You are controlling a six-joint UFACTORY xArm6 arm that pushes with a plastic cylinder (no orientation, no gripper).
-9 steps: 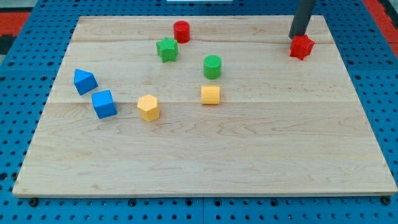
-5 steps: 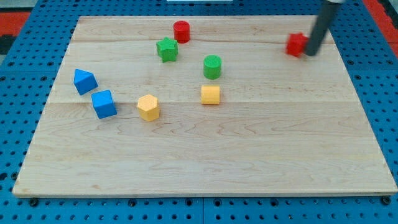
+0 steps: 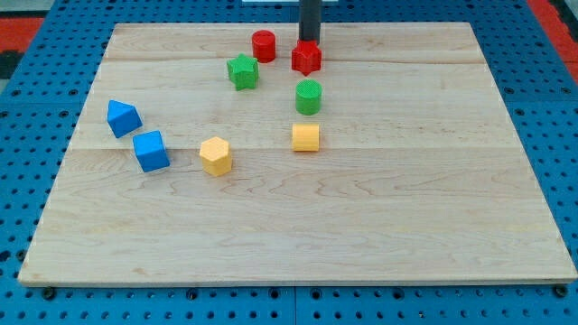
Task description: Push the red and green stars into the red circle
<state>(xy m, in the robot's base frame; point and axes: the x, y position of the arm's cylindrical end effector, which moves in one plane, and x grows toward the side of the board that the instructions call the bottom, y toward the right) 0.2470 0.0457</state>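
Observation:
The red star [image 3: 306,58] lies near the view's top centre, a short way right of the red circle [image 3: 264,45]. The green star [image 3: 242,71] lies just below and left of the red circle, close to it. My tip [image 3: 309,41] stands right behind the red star, at its top edge, touching or nearly touching it. The rod rises out of the view's top.
A green circle [image 3: 309,97] sits just below the red star, with a yellow block [image 3: 306,137] below that. A yellow hexagon [image 3: 216,155] lies left of centre. Two blue blocks [image 3: 123,118] [image 3: 151,151] lie at the left. The wooden board [image 3: 433,226] rests on a blue pegboard.
The red star has slid from the view's top right far to the left, now close to the red circle. My tip moved left with it. The other blocks have not moved.

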